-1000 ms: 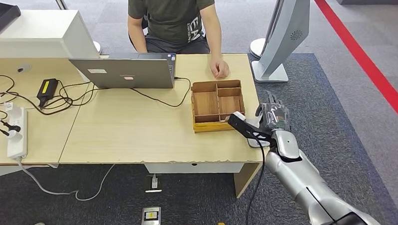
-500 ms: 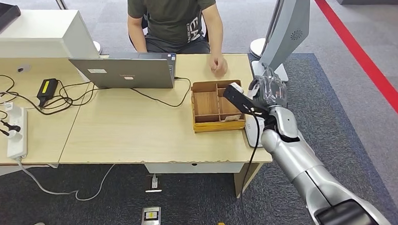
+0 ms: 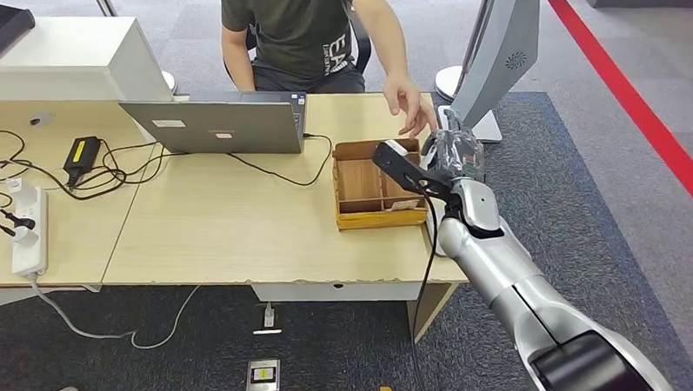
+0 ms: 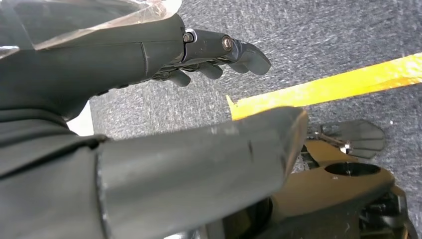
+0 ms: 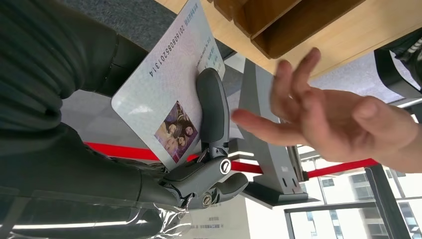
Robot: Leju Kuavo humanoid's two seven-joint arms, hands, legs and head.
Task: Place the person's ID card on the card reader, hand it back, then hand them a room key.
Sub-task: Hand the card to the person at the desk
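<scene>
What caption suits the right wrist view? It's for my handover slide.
The robot's right hand holds the ID card out toward the person's open hand.

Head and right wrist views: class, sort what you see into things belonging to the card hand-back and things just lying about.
Job in hand:
right hand
ID card
person's hand
wooden tray

Lying about:
laptop
power adapter
power strip

head view looks down on the desk [image 3: 237,226]; right wrist view closes in.
</scene>
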